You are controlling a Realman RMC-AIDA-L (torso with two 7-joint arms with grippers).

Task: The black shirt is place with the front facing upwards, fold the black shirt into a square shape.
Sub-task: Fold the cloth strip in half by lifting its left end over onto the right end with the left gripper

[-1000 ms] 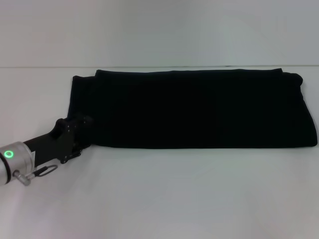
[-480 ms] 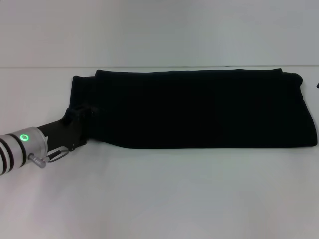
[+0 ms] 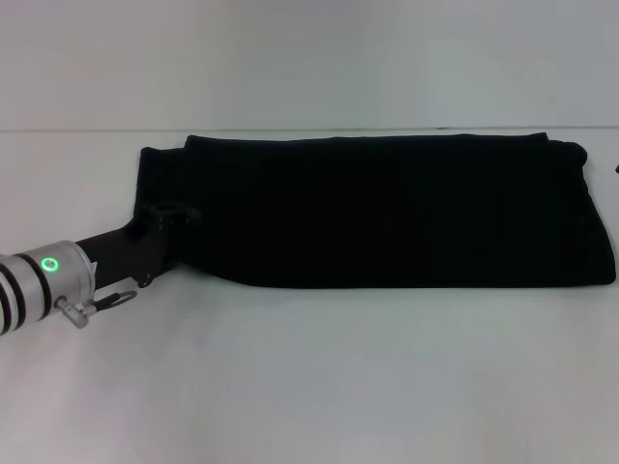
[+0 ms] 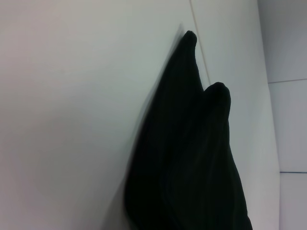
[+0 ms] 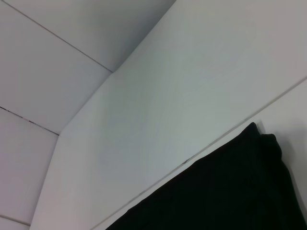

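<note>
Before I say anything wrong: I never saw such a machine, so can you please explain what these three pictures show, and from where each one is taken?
This is a two-armed robot working at a white table. The wide picture comes from a camera on its head, looking down. The long dark band is the black shirt, already folded into a strip, with no lettering visible. At the strip's left end sits the left gripper, on a black arm with a silver ring and green light; whether it holds the cloth cannot be seen. The other two pictures come from cameras on the wrists. The left wrist view looks along the shirt from close by. The right wrist view shows a shirt corner and a white wall; the right gripper itself is not visible.
</note>
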